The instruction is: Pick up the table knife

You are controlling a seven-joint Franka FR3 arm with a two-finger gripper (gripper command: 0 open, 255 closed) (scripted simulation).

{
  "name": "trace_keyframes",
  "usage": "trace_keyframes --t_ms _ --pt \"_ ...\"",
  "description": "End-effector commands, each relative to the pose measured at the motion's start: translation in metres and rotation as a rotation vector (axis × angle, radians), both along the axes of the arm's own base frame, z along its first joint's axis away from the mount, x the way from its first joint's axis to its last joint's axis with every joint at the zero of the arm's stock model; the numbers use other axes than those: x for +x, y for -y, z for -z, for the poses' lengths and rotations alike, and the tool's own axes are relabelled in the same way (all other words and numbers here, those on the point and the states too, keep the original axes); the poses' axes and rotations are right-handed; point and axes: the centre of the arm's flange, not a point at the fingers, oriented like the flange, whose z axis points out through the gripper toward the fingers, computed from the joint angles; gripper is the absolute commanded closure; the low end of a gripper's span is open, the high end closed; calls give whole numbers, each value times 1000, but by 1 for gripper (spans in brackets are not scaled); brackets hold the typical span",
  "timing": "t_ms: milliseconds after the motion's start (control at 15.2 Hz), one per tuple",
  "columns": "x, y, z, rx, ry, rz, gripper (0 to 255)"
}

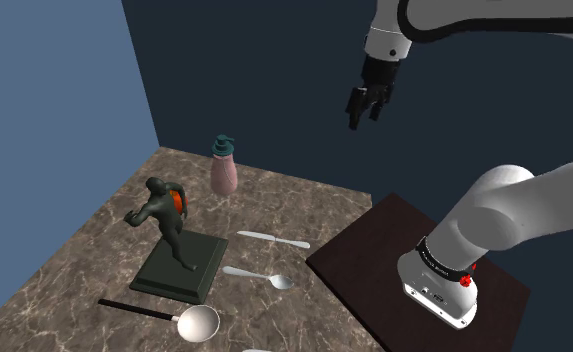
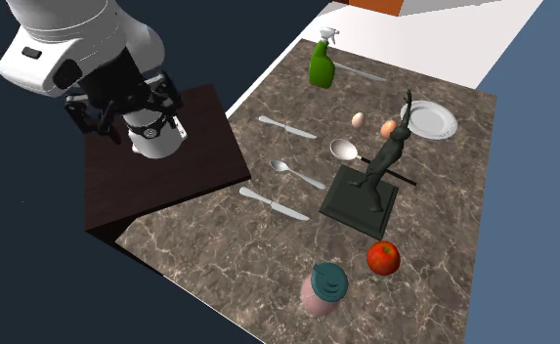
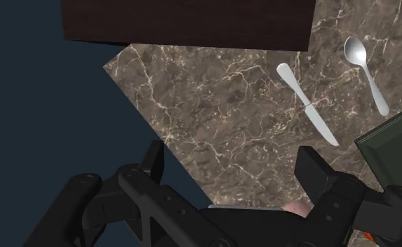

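A silver table knife [image 1: 272, 238] lies flat on the marble tabletop [image 1: 94, 260], between the dark stand [image 1: 374, 250] and the statue's base. It also appears as the knife [image 2: 275, 203] and the knife [image 3: 308, 105]. A second similar knife [image 2: 287, 127] lies farther along the table. My gripper [image 1: 367, 112] hangs high above the table, well up from the knife. Its black fingers [image 3: 153, 161] stand apart, open around nothing, in my gripper [image 3: 232, 168], with the knife beyond them and off to one side.
A spoon [image 1: 259, 277] lies beside the knife and a black-handled ladle [image 1: 196, 322] past it. A dark figure statue [image 1: 166, 215] on a dark green base, a pink bottle [image 1: 224, 170], an apple [image 2: 383, 257], a green spray bottle [image 2: 322, 64], two eggs and a plate [image 2: 432, 119] share the table.
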Motion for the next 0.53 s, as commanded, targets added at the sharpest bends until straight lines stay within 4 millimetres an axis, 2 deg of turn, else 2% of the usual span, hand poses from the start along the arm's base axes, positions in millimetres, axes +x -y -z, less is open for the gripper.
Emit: trace_keyframes --t_ms 0,462 --pt "9 -11 23 3 -9 -41 0" --pt "35 -58 101 13 -44 -179 0"
